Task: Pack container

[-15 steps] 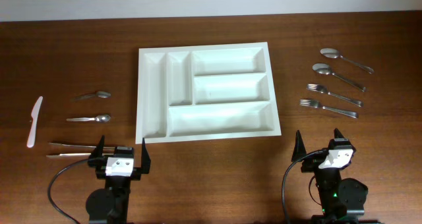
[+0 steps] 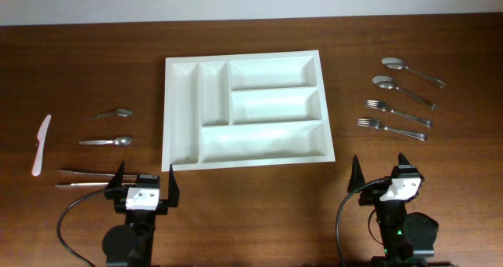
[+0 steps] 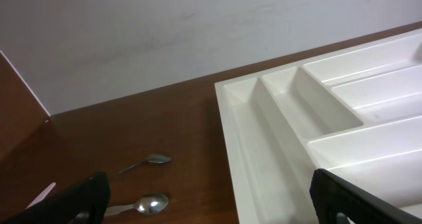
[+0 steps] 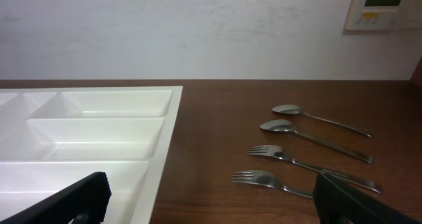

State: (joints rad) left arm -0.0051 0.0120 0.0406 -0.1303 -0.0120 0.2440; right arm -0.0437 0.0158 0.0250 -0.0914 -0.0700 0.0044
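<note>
Container (image 2: 259, 141), a white tray of five compartments, lies flat on the worktop (image 2: 78, 63), ahead of both tools and between them. It is forward and to the right of the left tool (image 2: 146, 167), and forward and to the left of the right tool (image 2: 380, 158). All five compartments are empty.

Compared with the overhead view half a second earlier, nothing has shifted: tray, cutlery and both arms occupy the same places. Packing therefore appears not to have begun, and the first pick is yet to come. Each tool stands fully spread, jaws wide apart, with nothing between them and nothing touched.

Ahead of the right tool and to its right lie two spoons (image 2: 413, 72) and, nearer to it, two forks (image 2: 391, 129), all well apart from the tray. Ahead of the left tool and to its left lie two small spoons (image 2: 110, 112), with a white knife (image 2: 41, 145) farther left. Two thin metal pieces (image 2: 82, 173) lie just beside its left finger.

Those pieces are too slender to identify, and their near ends meet the tool's outline in the overhead view. Both wrist views cut the tray off at the frame edge. The left wrist view shows little of the cutlery beyond the two small spoons. In both wrist views the tool's own fingers appear only as dark shapes in the lower corners.
</note>
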